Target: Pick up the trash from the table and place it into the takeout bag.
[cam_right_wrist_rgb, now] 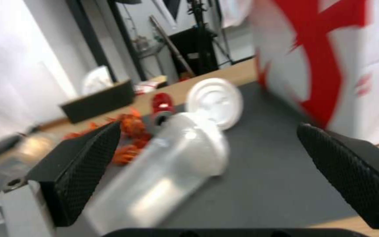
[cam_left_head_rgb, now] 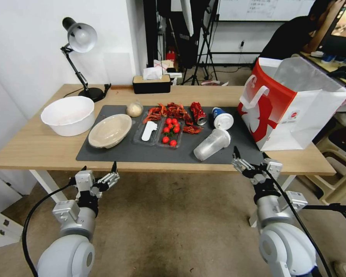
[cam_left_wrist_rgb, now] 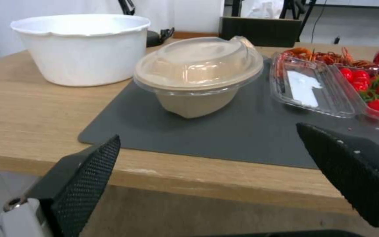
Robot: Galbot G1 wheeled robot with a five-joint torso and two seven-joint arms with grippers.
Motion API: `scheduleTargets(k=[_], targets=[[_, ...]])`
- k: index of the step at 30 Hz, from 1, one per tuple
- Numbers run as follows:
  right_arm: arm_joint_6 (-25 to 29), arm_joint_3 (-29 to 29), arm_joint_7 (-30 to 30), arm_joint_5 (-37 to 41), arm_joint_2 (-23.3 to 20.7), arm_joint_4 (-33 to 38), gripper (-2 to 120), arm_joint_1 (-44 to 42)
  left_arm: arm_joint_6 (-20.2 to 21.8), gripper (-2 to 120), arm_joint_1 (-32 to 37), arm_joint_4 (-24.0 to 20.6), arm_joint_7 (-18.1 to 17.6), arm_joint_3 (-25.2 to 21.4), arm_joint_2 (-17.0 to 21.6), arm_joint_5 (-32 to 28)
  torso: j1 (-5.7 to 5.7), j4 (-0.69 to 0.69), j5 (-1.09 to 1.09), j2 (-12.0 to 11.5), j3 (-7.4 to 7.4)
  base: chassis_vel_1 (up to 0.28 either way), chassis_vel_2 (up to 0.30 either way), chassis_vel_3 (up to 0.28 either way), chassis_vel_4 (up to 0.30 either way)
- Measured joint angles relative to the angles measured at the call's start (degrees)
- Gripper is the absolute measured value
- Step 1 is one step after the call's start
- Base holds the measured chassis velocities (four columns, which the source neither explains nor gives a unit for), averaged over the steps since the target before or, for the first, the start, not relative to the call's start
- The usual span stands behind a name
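Observation:
The trash lies on the dark mat [cam_left_head_rgb: 123,154] of the table [cam_left_head_rgb: 30,148]: a beige shallow bowl [cam_left_head_rgb: 109,130] [cam_left_wrist_rgb: 198,72], a small clear bag with a beige lump [cam_left_head_rgb: 134,109], a crushed red can [cam_left_head_rgb: 198,112] [cam_right_wrist_rgb: 162,103], a blue cup with a white lid [cam_left_head_rgb: 221,117] [cam_right_wrist_rgb: 214,102] and a clear plastic cup [cam_left_head_rgb: 211,144] [cam_right_wrist_rgb: 172,164] on its side. The takeout bag [cam_left_head_rgb: 292,104] [cam_right_wrist_rgb: 330,59] stands open at the right end. My left gripper [cam_left_head_rgb: 99,167] [cam_left_wrist_rgb: 208,132] hangs open before the table edge, facing the bowl. My right gripper [cam_left_head_rgb: 250,154] [cam_right_wrist_rgb: 208,126] is open at the front edge, facing the clear cup.
A white tub [cam_left_head_rgb: 68,114] [cam_left_wrist_rgb: 82,46] sits left of the mat. A clear tray [cam_left_head_rgb: 157,132] with tomatoes and crayfish shells occupies the mat's middle. A desk lamp [cam_left_head_rgb: 80,57] and a tissue box [cam_left_head_rgb: 152,82] stand at the back. A chair [cam_left_head_rgb: 334,161] is to the right.

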Motion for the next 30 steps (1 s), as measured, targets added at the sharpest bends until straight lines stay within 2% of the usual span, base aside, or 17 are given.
scheduleTargets(k=[3, 6, 7, 14, 30], targets=[[0.52, -2.24, 2.01, 3.28, -0.5, -1.14, 100, 1.61, -0.15, 100, 0.13, -0.1, 0.01, -0.16, -0.04, 0.12, 0.0, -0.01, 0.0, 0.0, 0.0, 0.0, 0.0, 0.0, 0.0], [0.58, -5.92, 7.11, 8.67, -0.64, -2.9, 100, 4.77, -0.45, 100, 0.32, -0.13, 0.02, -0.23, -0.17, 0.66, 0.0, 0.0, -0.01, 0.0, 0.0, 0.0, 0.0, 0.0, 0.0], [0.58, -5.92, 7.11, 8.67, -0.64, -2.9, 100, 4.77, -0.45, 100, 0.32, -0.13, 0.02, -0.23, -0.17, 0.66, 0.0, 0.0, -0.01, 0.0, 0.0, 0.0, 0.0, 0.0, 0.0], [-2.11, -10.34, 17.61, 13.7, 1.72, -4.85, 100, 8.75, -0.6, 100, 0.09, 0.15, 0.18, 0.0, 0.44, 0.94, -0.01, -0.01, 0.0, 0.0, 0.0, 0.0, 0.0, 0.0, 0.0], [-5.89, -13.51, 24.9, 16.7, 3.7, -9.52, 97, 15.06, -1.15, 100, 0.16, 0.14, 0.19, -0.37, 0.71, 0.86, -0.01, -0.01, 0.01, 0.0, 0.0, 0.0, 0.0, 0.0, 0.0]])
